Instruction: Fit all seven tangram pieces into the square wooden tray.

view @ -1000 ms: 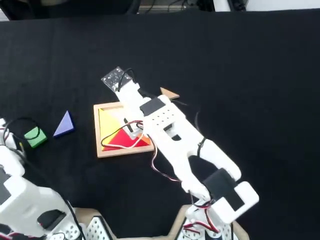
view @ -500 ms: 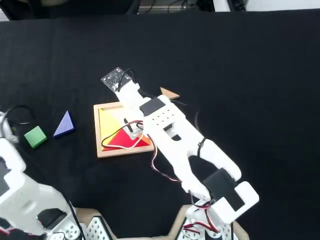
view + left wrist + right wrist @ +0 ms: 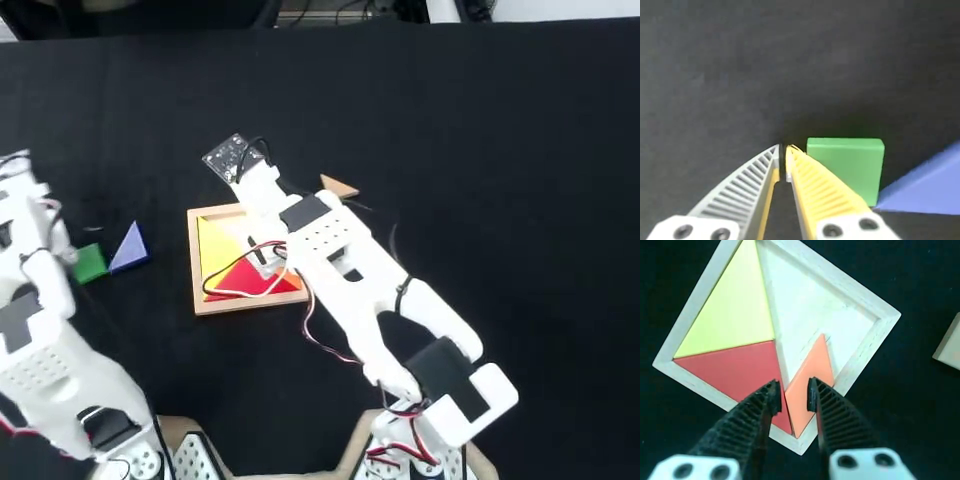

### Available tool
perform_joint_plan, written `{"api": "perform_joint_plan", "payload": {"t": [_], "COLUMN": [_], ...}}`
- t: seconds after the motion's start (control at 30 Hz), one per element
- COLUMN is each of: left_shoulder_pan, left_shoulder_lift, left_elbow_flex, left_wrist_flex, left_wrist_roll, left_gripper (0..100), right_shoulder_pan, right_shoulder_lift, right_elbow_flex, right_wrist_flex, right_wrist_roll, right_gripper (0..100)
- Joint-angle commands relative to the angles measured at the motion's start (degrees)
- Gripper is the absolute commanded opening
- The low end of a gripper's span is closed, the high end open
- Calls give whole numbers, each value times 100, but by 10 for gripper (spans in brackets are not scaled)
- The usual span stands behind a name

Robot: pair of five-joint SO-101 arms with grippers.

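Observation:
The square wooden tray lies left of the table's middle and holds a yellow triangle, a red triangle and an orange parallelogram. My right gripper hovers open over the seam between the red and orange pieces, with nothing in it. A green square and a blue triangle lie side by side left of the tray. My left gripper is shut and empty, its tips on the cloth just beside the green square. A tan piece lies beyond the tray.
The right arm stretches over the tray's right side and hides part of it. The left arm stands along the left edge. Black cloth covers the table, with wide free room to the right and back.
The left arm has swung up from the bottom left corner to the green square, which now sits a little closer to the blue triangle. The right arm has not moved.

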State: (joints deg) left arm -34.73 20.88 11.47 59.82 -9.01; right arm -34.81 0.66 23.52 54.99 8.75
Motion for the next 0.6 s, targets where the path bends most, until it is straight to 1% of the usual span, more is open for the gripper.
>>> {"api": "perform_joint_plan", "payload": {"t": [0.0,0.07,0.2,0.37,0.47,0.5,0.57], "left_shoulder_pan": [664,901,1508,1982,1912,1754,1358], "left_shoulder_lift": [0,0,9,26,0,-9,-141], "left_elbow_flex": [-374,-435,-637,-875,-1077,-1174,-1587], "left_wrist_flex": [-97,-9,413,475,475,519,914], "left_wrist_roll": [62,149,202,220,404,440,448], "left_gripper": [29,29,29,29,29,29,29], "right_shoulder_pan": [-70,-70,-62,-62,-18,-9,0], "right_shoulder_lift": [-22,-22,-22,-22,-40,-57,-66], "right_elbow_flex": [-48,-48,-48,-48,-40,-31,-48], "right_wrist_flex": [-97,-97,-97,-97,-97,-97,-70], "right_wrist_roll": [44,44,44,53,53,53,53], "right_gripper": [103,103,103,103,103,103,103]}}
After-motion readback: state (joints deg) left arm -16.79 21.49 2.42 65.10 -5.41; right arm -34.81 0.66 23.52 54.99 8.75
